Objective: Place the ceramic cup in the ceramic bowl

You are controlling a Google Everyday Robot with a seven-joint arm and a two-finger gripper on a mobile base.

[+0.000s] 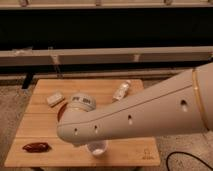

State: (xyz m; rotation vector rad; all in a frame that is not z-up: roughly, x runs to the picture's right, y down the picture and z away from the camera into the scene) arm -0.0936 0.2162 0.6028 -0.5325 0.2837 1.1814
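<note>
The ceramic cup (97,148), small and pale grey-white, shows just below the front end of my big white arm (140,117), over the front middle of the wooden table (135,150). My gripper (93,142) is at that arm end, well above the cup and mostly hidden by the arm. The ceramic bowl (60,113) is almost wholly covered by the arm. Only a thin orange-brown sliver of its left rim shows, to the upper left of the cup.
A small white bottle (121,91) lies at the back right of the table. A pale flat packet (55,98) lies at the back left. A dark red-brown oblong object (36,147) lies at the front left. A black cable (187,159) runs on the floor at the right.
</note>
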